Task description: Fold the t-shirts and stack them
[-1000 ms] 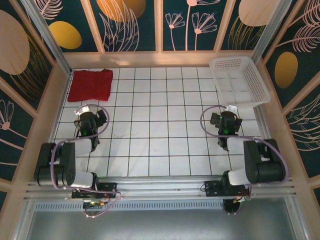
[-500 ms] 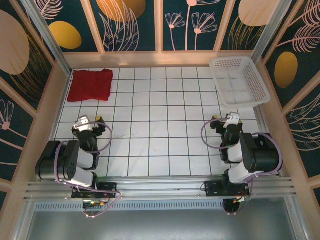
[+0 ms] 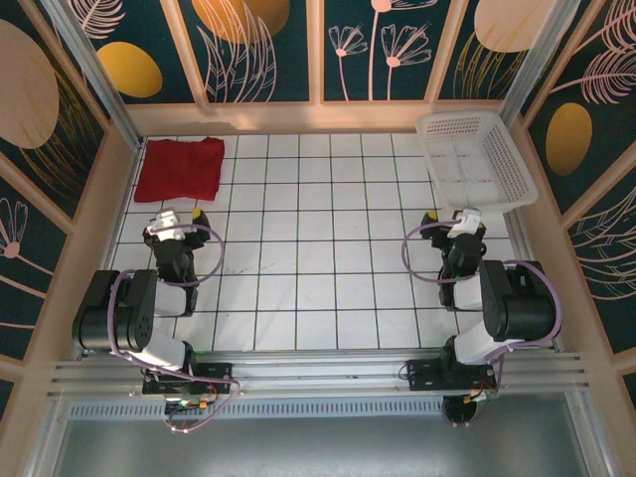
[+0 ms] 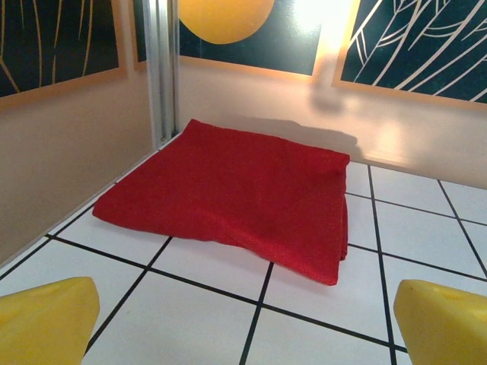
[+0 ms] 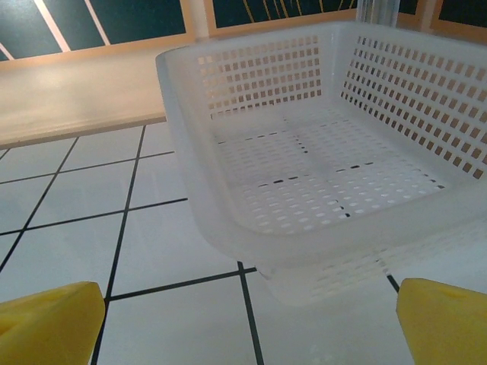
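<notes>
Ahead of the wide-open left gripper (image 4: 243, 325) lies the folded t-shirt (image 4: 232, 190), seemingly soft, light and limp, best pinched at its nearest thick edge; the right gripper (image 5: 247, 323) gapes empty.

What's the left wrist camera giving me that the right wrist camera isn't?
Left wrist view: a folded deep-red t-shirt lies flat on the tiles in the corner by the wall, ahead of the left gripper. Right wrist view: a white mesh basket sits just ahead of the right gripper, tile lines visible through its floor. Both share the white tiled table with black lines, and yellow fingers spread wide at the bottom corners, holding nothing.
</notes>
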`<state>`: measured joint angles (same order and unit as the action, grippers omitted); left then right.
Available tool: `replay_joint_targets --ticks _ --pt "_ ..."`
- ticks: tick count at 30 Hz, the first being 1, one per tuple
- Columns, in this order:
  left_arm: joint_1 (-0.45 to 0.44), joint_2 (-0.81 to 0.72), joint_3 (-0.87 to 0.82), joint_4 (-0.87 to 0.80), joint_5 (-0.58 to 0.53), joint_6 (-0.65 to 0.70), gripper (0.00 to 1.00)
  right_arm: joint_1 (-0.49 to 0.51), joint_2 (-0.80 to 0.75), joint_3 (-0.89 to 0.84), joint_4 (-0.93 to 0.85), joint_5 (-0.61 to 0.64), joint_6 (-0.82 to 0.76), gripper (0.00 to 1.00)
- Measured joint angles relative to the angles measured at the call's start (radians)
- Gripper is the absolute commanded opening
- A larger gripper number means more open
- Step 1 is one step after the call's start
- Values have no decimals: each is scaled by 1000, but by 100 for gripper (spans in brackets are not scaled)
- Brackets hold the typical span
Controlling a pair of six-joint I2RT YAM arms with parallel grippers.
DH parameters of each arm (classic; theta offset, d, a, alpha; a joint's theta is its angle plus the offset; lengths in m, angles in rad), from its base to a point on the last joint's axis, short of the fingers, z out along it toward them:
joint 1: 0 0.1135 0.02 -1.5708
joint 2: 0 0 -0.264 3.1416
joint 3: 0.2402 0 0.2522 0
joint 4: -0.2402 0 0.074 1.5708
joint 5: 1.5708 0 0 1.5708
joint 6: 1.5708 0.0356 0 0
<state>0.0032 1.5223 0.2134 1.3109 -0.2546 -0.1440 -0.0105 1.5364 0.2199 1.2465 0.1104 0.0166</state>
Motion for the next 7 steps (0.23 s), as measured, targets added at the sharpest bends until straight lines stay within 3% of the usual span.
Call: replay_joint_targets --ticks 7 --pt "0 0 0 0 0 2 99 -1 0 0 0 -8 0 99"
